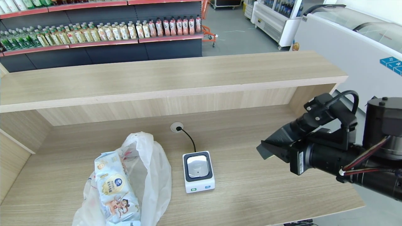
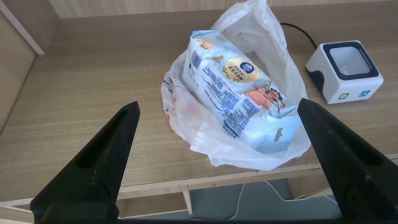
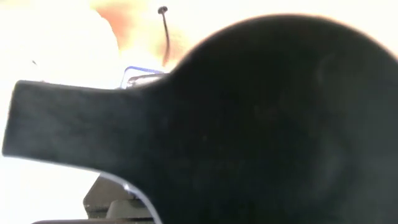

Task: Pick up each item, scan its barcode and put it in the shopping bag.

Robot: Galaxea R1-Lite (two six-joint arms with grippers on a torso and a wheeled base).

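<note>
Left gripper [image 2: 217, 106] hangs spread wide, holding nothing, above the shopping bag [image 1: 158, 175] on the counter [image 1: 267, 194]. Inside lies the pale blue pack [image 1: 114, 191], with a round blue badge and a cartoon figure; its print is too small to read. The scanner [image 1: 198, 172] sits just beside it, with green and blue stickers. Right gripper [image 1: 265, 151] is well apart; I can't tell its grip.

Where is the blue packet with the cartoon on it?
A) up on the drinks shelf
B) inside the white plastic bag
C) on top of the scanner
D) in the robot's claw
B: the blue packet lies inside the open white shopping bag on the counter, with the scanner standing apart beside it.
</note>
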